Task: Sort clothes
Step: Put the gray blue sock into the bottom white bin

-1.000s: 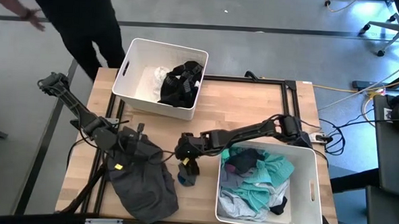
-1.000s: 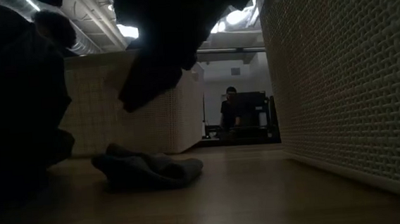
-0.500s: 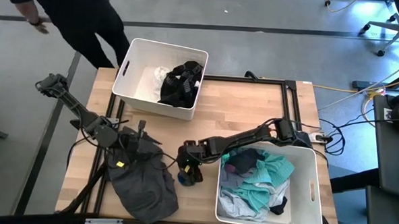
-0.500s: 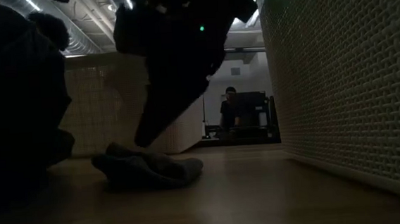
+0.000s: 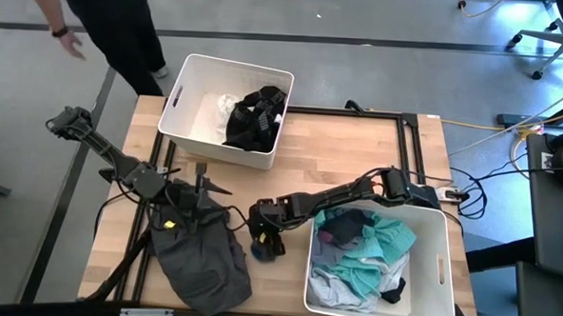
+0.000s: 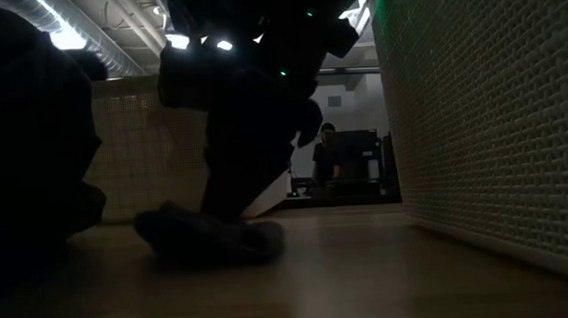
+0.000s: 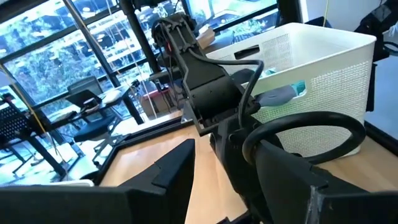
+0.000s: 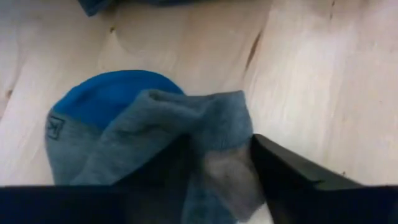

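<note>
Up at the desk's [image 5: 358,152] far edge, one white bin [image 5: 183,125] has black clothes [image 5: 255,117] in it; the near-right bin [image 5: 443,275] is stuffed with teal and grey ones [image 5: 377,253]. Right claw [image 5: 263,243] is closing around a grey-blue sock [image 8: 149,134] between bin and dark garment [image 5: 201,264]. Left claw [image 5: 204,188] sits spread above that garment. Bare wood in the middle

1. A light wooden table [image 5: 348,156] with a black frame carried everything.
2. A white bin [image 5: 194,87] stood at its far left corner, with black and white garments inside.
3. A second white bin [image 5: 445,270] stood at the near right, filled with teal and pale clothes.
4. A dark grey garment [image 5: 201,259] lay crumpled at the near left.
5. A small grey-and-blue sock [image 8: 155,134] lay between that garment and the near bin.
</note>
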Motion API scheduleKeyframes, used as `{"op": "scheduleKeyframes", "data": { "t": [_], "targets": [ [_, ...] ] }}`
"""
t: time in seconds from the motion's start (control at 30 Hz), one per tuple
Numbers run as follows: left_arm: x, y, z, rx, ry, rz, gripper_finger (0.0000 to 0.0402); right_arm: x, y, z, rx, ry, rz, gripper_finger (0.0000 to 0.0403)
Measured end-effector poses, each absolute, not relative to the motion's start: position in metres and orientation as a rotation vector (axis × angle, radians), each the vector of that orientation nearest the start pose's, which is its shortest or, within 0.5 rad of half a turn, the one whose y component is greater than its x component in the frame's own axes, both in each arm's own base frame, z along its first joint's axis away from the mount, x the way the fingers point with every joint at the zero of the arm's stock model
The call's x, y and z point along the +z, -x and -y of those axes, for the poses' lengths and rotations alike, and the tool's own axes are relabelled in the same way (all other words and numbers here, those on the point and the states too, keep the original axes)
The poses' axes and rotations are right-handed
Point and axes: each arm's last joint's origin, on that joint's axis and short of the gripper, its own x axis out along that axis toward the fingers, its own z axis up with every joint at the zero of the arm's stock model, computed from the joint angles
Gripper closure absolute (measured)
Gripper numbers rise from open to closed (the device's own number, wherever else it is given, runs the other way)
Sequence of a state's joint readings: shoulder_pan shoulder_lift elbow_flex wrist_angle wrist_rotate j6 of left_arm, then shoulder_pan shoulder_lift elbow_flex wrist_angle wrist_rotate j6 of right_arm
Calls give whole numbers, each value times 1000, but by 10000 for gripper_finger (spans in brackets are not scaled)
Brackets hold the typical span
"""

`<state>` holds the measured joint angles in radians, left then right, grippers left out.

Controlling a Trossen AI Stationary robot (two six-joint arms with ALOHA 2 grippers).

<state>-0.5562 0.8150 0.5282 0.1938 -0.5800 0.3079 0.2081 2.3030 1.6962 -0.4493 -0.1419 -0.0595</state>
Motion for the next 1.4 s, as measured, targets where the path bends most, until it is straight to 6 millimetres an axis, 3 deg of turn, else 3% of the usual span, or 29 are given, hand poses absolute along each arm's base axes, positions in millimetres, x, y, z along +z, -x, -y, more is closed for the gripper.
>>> {"op": "scheduleKeyframes", "data": {
  "t": [0.2,0.27,0.47,0.7,0.87,1.07,1.4],
  "targets": [
    [273,-163,83,10,-340,-103,243,133,-471,-104,334,105,-1070,373],
    [271,-163,82,7,-342,-125,243,137,-471,-105,343,122,-1087,389],
    [269,-162,82,7,-329,-140,243,167,-477,-112,296,170,-1103,364],
    [268,-162,82,6,-326,-150,243,218,-477,-131,247,283,-1081,394],
    [267,-162,82,5,-315,-158,243,248,-472,-139,235,310,-1068,383],
    [266,-162,82,10,-323,-174,243,278,-458,-149,202,337,-1105,383],
    [265,-162,82,9,-323,-182,243,326,-411,-178,171,324,-1096,384]
  ]
}}
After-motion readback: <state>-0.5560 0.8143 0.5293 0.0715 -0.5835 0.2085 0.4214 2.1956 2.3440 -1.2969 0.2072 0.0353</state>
